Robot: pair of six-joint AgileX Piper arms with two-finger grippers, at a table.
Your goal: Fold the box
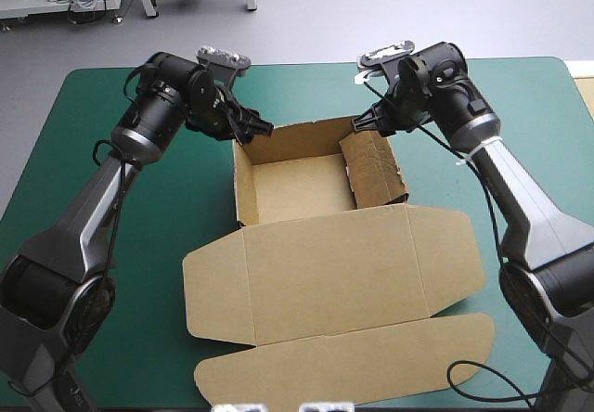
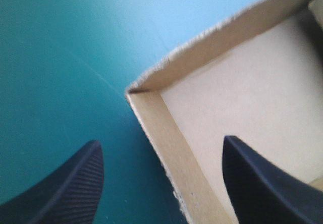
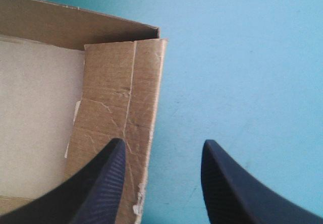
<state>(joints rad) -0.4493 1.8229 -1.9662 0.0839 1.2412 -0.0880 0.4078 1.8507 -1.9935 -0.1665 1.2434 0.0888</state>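
High view shows me the box [image 1: 302, 189] mid-table on the teal-green cover [image 1: 111, 106] — an open tray, its lid [image 1: 334, 268] flat toward the near edge. My left gripper [image 1: 258, 129] hangs at the far left corner, fingers apart, straddling the wall. My right gripper [image 1: 365, 122] hovers at the far right corner — fingers spread, one over the creased right wall [image 3: 121, 93].

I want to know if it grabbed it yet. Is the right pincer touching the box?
Cannot tell. In the right wrist view one finger of the open right pincer overlaps a wall of the box, but no contact or gap shows.
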